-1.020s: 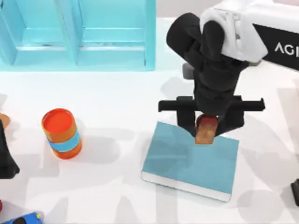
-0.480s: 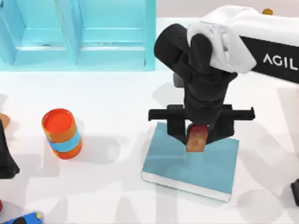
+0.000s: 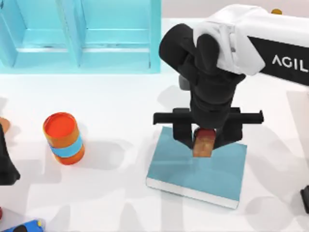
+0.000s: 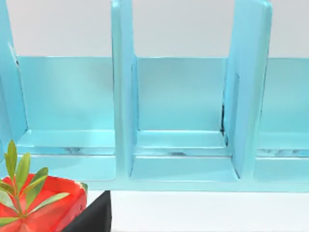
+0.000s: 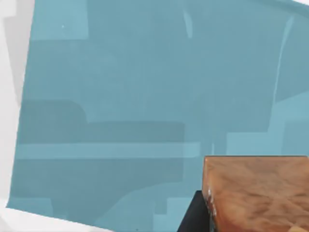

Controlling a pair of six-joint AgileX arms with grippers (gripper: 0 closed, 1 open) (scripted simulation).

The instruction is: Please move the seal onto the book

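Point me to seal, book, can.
seal (image 3: 204,144): top view, tan body between the right tool's fingers.
book (image 3: 178,164): top view, bare teal cover, left part.
can (image 3: 62,128): top view, orange lid.

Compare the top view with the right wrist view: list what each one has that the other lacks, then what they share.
Top view alone: the right arm's end effector from above, over the book's far part; the orange can on the table's left; the light-blue shelf unit at the back; the left arm parked at the left edge.

Right wrist view alone: the seal's wood-grained body up close, with a dark finger against its side.

Both: the seal, held over the teal book, and the white table beside it.
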